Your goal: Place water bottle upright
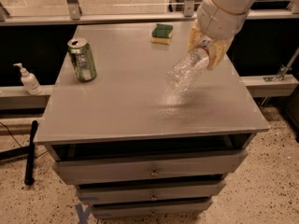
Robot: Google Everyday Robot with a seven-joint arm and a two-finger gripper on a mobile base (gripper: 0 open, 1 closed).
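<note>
The water bottle (186,69) is clear ribbed plastic and hangs tilted in the air over the right half of the grey cabinet top (126,101), its base pointing down-left. My gripper (208,49) with yellowish fingers is shut on the bottle's neck end, which is hidden inside the fingers. The white arm reaches in from the upper right. The bottle does not touch the cabinet top.
A green drink can (82,59) stands upright at the left of the top. A green and yellow sponge (162,33) lies at the back. A small white pump bottle (29,80) stands on a ledge to the left. Drawers sit below the front edge.
</note>
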